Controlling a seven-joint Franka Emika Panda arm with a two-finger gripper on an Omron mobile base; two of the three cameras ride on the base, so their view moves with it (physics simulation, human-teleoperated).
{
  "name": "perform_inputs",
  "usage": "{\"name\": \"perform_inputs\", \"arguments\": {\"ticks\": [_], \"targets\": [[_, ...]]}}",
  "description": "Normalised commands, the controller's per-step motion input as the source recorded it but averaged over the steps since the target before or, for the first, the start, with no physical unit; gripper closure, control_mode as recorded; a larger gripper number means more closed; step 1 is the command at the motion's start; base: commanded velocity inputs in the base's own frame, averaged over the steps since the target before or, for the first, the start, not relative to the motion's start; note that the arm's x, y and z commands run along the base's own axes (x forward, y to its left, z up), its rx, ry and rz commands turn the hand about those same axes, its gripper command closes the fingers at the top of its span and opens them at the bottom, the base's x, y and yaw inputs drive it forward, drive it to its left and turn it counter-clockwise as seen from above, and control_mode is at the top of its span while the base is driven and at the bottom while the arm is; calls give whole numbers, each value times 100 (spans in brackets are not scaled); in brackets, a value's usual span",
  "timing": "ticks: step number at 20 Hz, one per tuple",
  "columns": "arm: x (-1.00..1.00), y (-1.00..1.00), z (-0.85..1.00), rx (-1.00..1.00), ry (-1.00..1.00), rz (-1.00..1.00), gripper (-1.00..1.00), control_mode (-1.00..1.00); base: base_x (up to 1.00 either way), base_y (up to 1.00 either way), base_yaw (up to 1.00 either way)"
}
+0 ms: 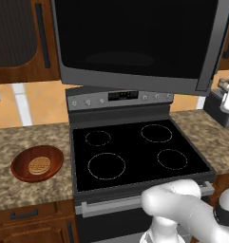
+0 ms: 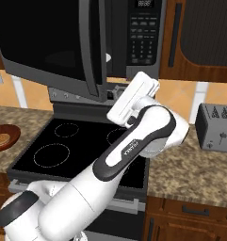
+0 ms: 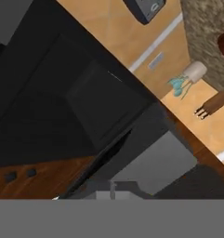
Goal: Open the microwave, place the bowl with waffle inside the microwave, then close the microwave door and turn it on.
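The microwave (image 2: 142, 35) hangs above the stove with its door (image 2: 49, 42) swung partly open toward me. A sliver of the white turntable (image 2: 108, 57) shows past the door's edge. In the left base view the open door (image 1: 135, 42) covers the upper part. The reddish-brown bowl (image 1: 37, 163) sits on the left counter with the tan waffle (image 1: 39, 165) in it, far from the arm. My gripper (image 2: 133, 97) is raised below the microwave's keypad, right of the door edge. Its fingers point away and are hidden behind the white hand.
A black glass-top stove (image 1: 135, 152) with a silver knob panel (image 1: 120, 97) lies under the microwave. A grey toaster (image 2: 217, 127) stands on the right granite counter. Dark wooden cabinets (image 1: 21, 38) flank the microwave. My arm's elbow (image 2: 152, 132) hovers over the stove's right side.
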Motion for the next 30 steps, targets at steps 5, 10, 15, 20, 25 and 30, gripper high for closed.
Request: {"name": "perform_inputs", "arguments": {"ticks": [5, 10, 15, 20, 25, 30], "targets": [[67, 1, -1, -1, -13, 28, -100, -100, 0, 0, 0], [-20, 89, 15, -7, -28, 11, -100, -100, 0, 0, 0], [-96, 92, 39, -2, -36, 16, -100, -100, 0, 0, 0], [-100, 80, 26, 0, -31, 18, -100, -100, 0, 0, 0], [-100, 99, -6, 0, -16, 12, -100, -100, 0, 0, 0], [-100, 100, -52, -3, -7, 4, -100, -100, 0, 0, 0]]}}
